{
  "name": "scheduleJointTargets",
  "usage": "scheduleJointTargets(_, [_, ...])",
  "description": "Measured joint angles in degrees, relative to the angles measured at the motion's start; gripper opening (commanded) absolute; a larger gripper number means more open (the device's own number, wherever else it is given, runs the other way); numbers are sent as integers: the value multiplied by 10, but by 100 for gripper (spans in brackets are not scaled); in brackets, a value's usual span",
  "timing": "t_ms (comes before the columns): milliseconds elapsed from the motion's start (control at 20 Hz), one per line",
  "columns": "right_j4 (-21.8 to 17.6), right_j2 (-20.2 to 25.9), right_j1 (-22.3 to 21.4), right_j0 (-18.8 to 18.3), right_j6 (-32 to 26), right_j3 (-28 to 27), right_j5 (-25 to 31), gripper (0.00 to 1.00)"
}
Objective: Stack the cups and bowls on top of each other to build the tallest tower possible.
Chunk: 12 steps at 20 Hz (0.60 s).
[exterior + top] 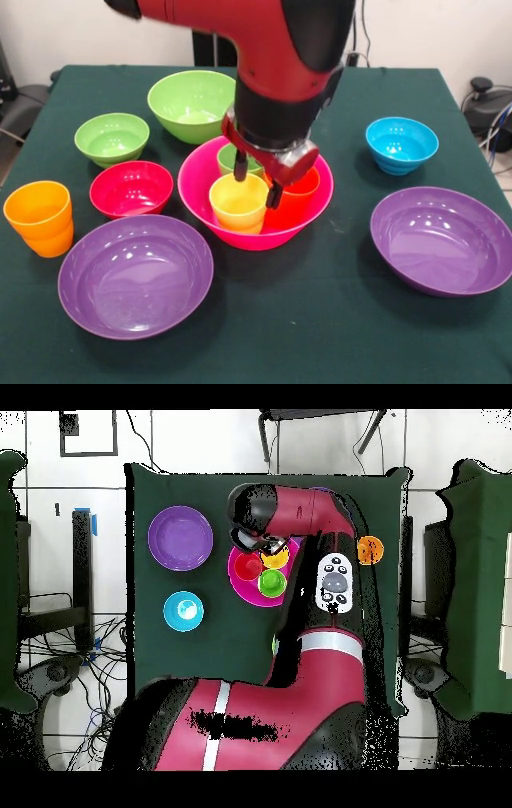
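The hot-pink bowl [196,192] [238,581] sits mid-table and holds three upright cups: yellow-orange [238,204] [276,556], green [228,160] [272,582] and red-orange [302,188] [248,566]. My gripper [257,182] hangs over the bowl, open. One finger dips at the yellow-orange cup's back rim, the other stands between that cup and the red-orange one. An orange cup [38,218] [370,550] stands alone at the left edge of the front view. In the overhead view the arm hides much of the table.
Around the pink bowl in the front view lie a red bowl [130,189], a small light-green bowl [112,138], a larger light-green bowl [192,104], a blue bowl [402,144] [183,611], and two purple bowls, front left [134,276] and right [444,240] [180,538].
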Motion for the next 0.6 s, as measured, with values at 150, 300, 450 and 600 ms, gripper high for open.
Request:
scheduleJointTargets(150, [0,0,-23,0,0,3,0,100])
scheduleJointTargets(300, [0,0,-41,0,0,4,0,100])
scheduleJointTargets(450, [0,1,-52,1,0,4,-1,100])
scheduleJointTargets(600, [0,1,-58,2,0,3,-5,100])
